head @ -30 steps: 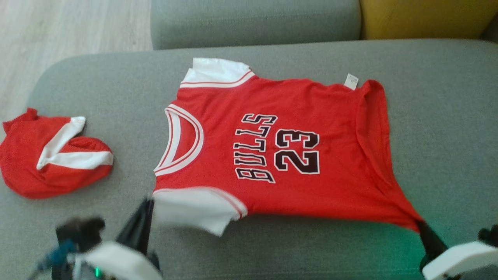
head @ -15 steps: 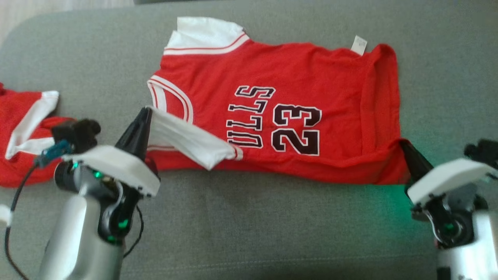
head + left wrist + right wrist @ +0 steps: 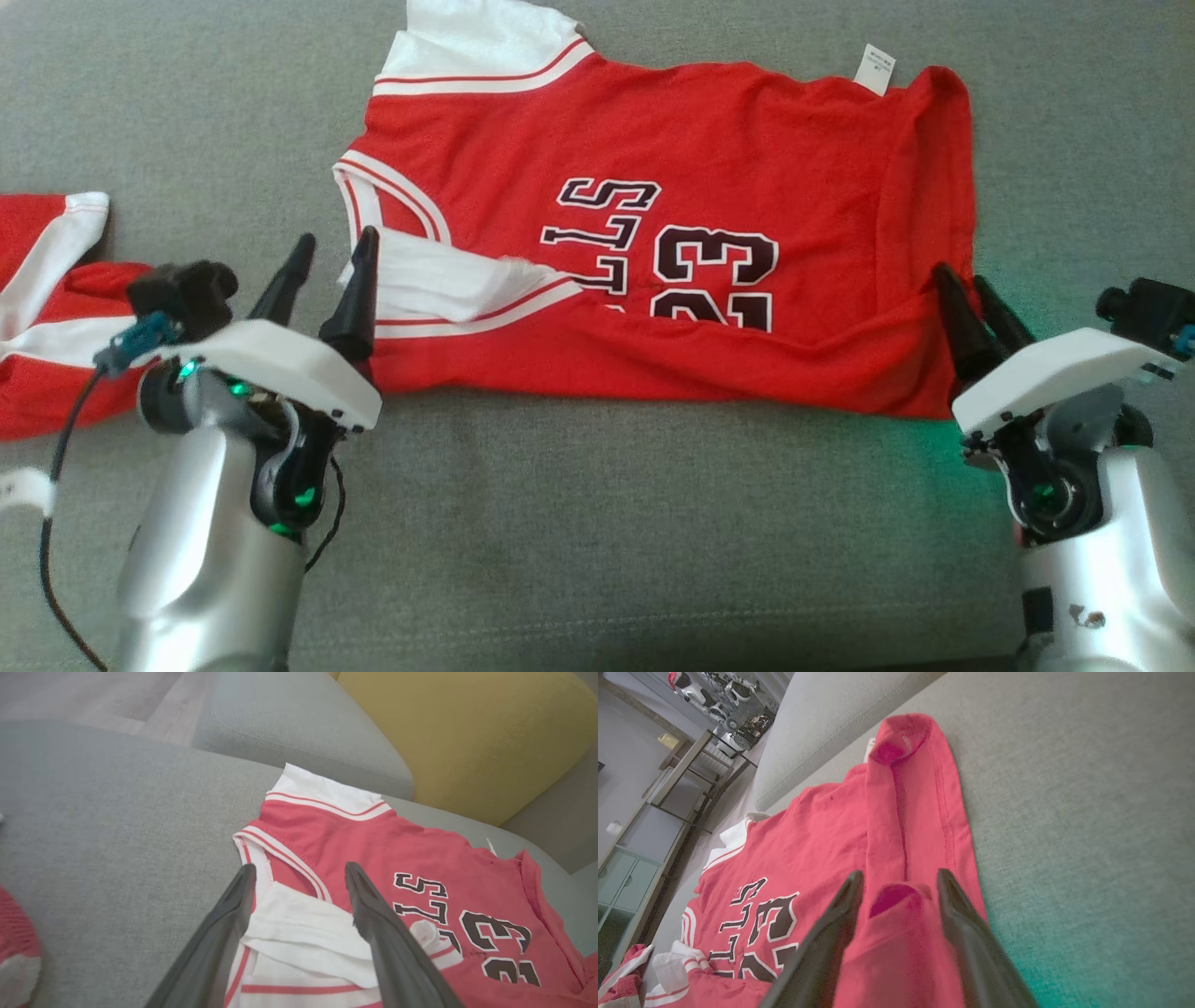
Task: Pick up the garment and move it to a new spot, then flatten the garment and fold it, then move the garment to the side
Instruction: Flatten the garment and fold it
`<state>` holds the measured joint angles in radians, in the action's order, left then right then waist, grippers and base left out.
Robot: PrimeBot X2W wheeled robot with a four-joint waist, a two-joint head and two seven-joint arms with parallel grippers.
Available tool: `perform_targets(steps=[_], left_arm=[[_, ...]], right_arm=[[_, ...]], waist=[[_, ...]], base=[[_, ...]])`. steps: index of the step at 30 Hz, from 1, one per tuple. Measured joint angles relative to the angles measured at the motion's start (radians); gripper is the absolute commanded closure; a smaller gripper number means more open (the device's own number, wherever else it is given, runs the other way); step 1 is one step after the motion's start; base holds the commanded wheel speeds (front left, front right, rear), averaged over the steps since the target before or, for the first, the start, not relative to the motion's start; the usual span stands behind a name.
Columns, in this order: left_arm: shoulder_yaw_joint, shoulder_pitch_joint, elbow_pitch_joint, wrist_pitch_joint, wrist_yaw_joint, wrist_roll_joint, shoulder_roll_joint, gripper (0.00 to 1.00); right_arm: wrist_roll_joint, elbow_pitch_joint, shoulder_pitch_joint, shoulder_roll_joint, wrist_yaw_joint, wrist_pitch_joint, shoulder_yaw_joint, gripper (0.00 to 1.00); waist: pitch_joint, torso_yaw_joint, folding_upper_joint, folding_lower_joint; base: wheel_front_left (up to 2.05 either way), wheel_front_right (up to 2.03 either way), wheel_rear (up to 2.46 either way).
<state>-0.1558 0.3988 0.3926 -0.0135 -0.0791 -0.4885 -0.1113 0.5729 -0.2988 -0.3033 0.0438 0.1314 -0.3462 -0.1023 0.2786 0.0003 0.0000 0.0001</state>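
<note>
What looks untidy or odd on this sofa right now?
The red jersey lies half folded: its near edge is turned over, hiding part of the lettering, and the white sleeve sits crumpled beside the neckline.

Red jersey (image 3: 803, 205) — soft matt knit cloth, grey sofa (image 3: 597, 523) — coarse woven fabric, fingers (image 3: 383, 942) matt dark plastic

Jersey (image 3: 747, 140): red body, white sleeves, red-striped white trim, black lettering outlined white. Sofa seat (image 3: 607, 523): grey. Cushion (image 3: 467, 732): mustard yellow. Second garment (image 3: 37, 280): red, white bands.
</note>
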Motion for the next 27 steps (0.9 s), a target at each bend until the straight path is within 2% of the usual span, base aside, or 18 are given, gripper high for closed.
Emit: perform_targets(steps=[1,6,9,10,19,27], left_arm=[[0.0,0.0,0.0,0.0,0.0,0.0,0.0,0.0],[-0.004,-0.053,-0.031,0.168,0.053,0.085,-0.003,0.0],[-0.013,-0.125,-0.073,0.225,0.09,0.13,-0.007,0.0],[-0.02,-0.171,-0.106,0.246,0.107,0.157,-0.01,0.0],[-0.02,-0.318,-0.227,0.263,0.151,0.22,-0.012,0.0],[-0.023,-0.421,-0.23,0.263,0.164,0.242,-0.011,0.0]], right_arm=[[0.0,0.0,0.0,0.0,0.0,0.0,0.0,0.0],[-0.059,0.075,0.052,0.001,0.0,0.126,0.037,0.0],[-0.132,0.13,0.103,0.009,0.0,0.213,0.058,0.0],[-0.189,0.162,0.129,0.021,0.0,0.274,0.066,0.0],[-0.34,0.222,0.212,0.035,0.0,0.403,0.102,0.0],[-0.381,0.216,0.302,0.033,0.0,0.435,0.116,0.0]], waist=[[0.0,0.0,0.0,0.0],[-0.013,-0.003,0.0,0.0],[-0.026,-0.006,0.0,-0.0001],[-0.037,-0.008,0.0,-0.0002],[-0.09,-0.021,0.0,-0.0002],[-0.142,-0.029,0.0,-0.0002]], base=[[0.0,0.0,0.0],[0.0,0.0,0.0],[0.0,0.0,0.0],[0.0,0.0,0.0],[0.0,0.0,0.0],[0.0,0.0,0.0]])
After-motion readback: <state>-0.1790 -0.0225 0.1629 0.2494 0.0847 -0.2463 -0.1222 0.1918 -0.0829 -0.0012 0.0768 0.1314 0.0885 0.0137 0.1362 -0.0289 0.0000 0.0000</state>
